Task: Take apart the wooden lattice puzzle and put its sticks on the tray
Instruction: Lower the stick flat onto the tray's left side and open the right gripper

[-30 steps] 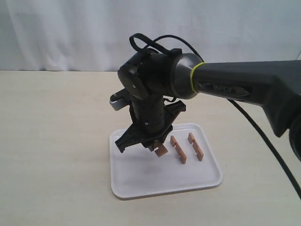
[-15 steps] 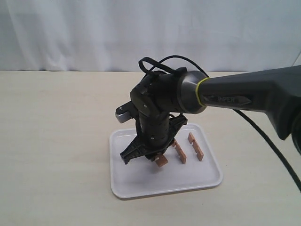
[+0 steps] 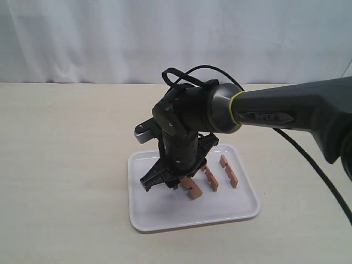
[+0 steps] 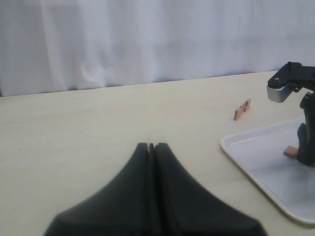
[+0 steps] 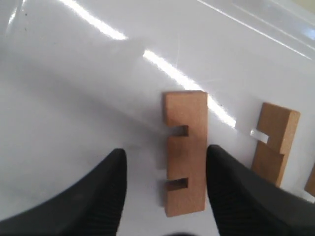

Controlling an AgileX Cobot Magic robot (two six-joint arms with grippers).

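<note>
The white tray [image 3: 165,217] holds three loose reddish-brown sticks: one [image 3: 192,188] right under my right gripper [image 3: 169,184], two more [image 3: 210,177] [image 3: 229,170] beside it. In the right wrist view the right gripper [image 5: 165,150] is open, and the notched stick [image 5: 184,152] lies flat on the tray between its fingers, apart only from the left one. A fourth stick [image 4: 242,109] stands on the table beyond the tray [image 4: 256,157] in the left wrist view. No assembled lattice puzzle shows. My left gripper [image 4: 151,145] is shut and empty over bare table, outside the exterior view.
The right arm [image 3: 275,107] reaches in from the right and hides the table behind the tray in the exterior view. A white curtain [image 3: 82,38] closes off the far edge of the beige table [image 3: 60,165].
My right gripper came down to the tray with a stick, then opened; the stick now lies flat on the tray. The left gripper's earlier state is not shown.
</note>
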